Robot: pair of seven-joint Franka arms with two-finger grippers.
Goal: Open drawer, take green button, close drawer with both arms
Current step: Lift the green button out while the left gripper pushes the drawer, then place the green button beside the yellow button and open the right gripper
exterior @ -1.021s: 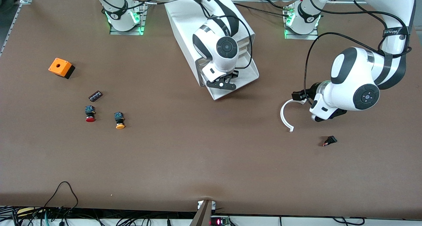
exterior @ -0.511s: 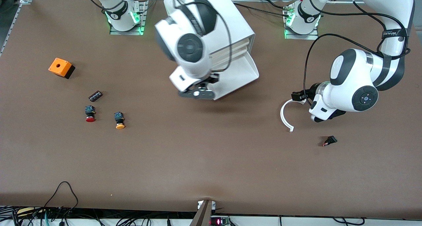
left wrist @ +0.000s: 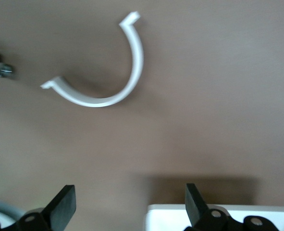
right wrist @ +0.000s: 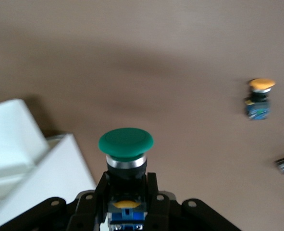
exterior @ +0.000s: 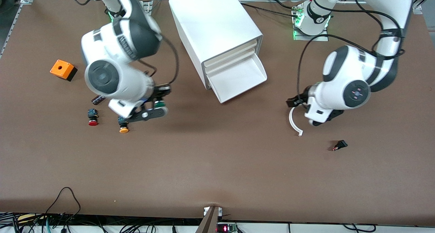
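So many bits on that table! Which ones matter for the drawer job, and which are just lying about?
Job: open drawer; green button clamped in right gripper; left gripper, open.
Lying about: orange box; red button; yellow button; white curved piece.

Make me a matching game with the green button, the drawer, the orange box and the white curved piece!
Things:
1. green button
2. drawer
3. orange box
4. white curved piece

States:
A. pulled open, nothing inside
B. on the table under the left gripper
C. held by the right gripper
D. on the table toward the right arm's end

Pairs: 1-C, 2-A, 3-D, 4-B
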